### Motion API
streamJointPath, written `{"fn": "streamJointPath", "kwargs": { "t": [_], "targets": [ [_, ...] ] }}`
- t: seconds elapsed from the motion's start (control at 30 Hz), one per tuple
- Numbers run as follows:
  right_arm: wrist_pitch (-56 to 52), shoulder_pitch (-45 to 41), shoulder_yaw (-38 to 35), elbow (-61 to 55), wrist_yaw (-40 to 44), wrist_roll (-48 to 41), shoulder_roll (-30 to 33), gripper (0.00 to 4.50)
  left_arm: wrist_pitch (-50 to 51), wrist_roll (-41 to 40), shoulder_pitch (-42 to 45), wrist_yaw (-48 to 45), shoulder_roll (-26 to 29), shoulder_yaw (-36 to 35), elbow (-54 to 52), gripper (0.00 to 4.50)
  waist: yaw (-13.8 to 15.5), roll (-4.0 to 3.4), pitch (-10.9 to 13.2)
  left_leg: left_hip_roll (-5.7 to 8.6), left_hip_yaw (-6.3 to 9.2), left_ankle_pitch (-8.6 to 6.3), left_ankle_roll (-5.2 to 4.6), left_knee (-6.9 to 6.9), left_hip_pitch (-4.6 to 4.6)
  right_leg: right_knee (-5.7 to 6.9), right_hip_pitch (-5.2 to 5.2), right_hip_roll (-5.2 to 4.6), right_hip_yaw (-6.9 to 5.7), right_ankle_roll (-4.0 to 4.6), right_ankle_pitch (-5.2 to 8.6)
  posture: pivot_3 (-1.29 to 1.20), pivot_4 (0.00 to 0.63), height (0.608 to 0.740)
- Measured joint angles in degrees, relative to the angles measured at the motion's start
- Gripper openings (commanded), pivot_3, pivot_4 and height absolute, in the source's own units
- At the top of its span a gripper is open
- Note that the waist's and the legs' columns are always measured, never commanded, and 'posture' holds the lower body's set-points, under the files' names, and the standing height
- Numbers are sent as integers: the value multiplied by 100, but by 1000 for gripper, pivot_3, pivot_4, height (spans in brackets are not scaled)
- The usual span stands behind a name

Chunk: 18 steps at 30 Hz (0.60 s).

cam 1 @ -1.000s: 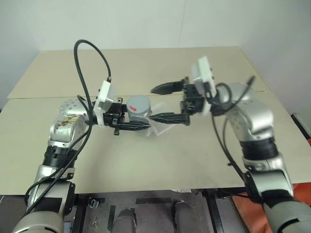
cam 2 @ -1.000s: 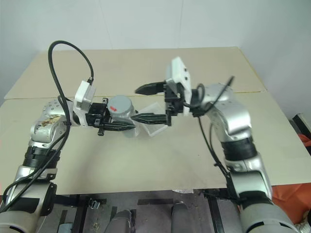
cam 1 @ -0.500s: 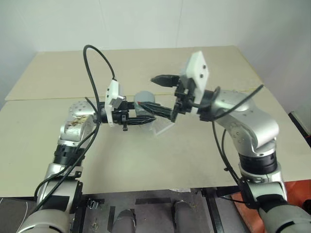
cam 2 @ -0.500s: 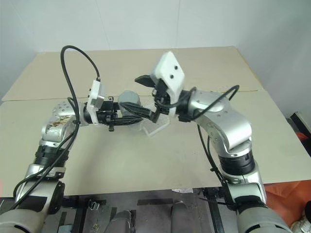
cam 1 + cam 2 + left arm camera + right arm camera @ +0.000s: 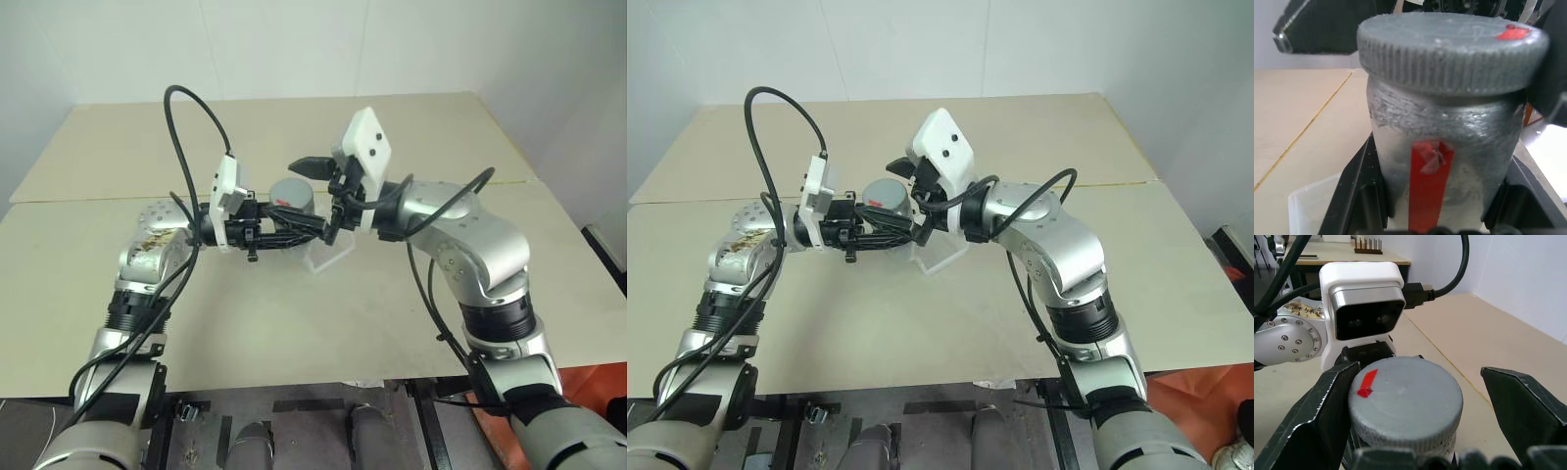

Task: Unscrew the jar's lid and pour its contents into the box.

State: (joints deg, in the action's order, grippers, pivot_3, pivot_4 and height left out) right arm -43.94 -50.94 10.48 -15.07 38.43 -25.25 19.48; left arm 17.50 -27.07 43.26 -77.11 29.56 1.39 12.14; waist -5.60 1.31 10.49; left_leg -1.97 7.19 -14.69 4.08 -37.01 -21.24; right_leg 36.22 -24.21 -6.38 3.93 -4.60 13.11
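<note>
The jar (image 5: 1444, 161), a silvery cylinder with a red strip on its wall, is held upright above the table with my left gripper (image 5: 292, 227) shut on its body. Its grey ribbed lid (image 5: 1405, 401) carries a small red mark and sits on the jar. My right gripper (image 5: 302, 199) is open and reaches in from the right, one finger (image 5: 1312, 431) close against the lid's rim and the other finger (image 5: 1528, 401) standing well apart from it. The clear box (image 5: 328, 255) lies on the table just below and right of the jar. The contents are hidden.
The beige table (image 5: 294, 323) has a seam running across behind the arms. The left arm's black cable (image 5: 186, 127) loops above the left wrist, and the right arm's white camera block (image 5: 367, 147) sits above the jar.
The right gripper has swung left and turned at the wrist, coming from beside the jar to straddle the lid. The left gripper keeps its hold on the jar.
</note>
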Motion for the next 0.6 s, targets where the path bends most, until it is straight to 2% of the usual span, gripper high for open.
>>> {"fn": "streamJointPath", "kwargs": {
  "t": [0.3,0.43,0.6],
  "targets": [
    [7,34,-42,-37,267,-340,106,4492,103,-307,-312,-207,425,-193,-221,1943,-2,-1,1,-1,0,0,0,1,1,-1,0,0,0,0,0,0,150,740],
    [46,175,-362,-128,293,-512,384,4492,142,-472,-437,-466,663,-389,-231,1943,20,-1,1,0,0,0,0,1,-1,-2,3,-1,-1,0,0,0,150,740],
    [54,341,-711,-6,220,-426,622,4492,139,-589,-526,-855,701,-390,-294,1943,46,-2,1,-1,-1,0,0,3,1,-6,0,0,-1,1,1,0,150,740]
  ]
}}
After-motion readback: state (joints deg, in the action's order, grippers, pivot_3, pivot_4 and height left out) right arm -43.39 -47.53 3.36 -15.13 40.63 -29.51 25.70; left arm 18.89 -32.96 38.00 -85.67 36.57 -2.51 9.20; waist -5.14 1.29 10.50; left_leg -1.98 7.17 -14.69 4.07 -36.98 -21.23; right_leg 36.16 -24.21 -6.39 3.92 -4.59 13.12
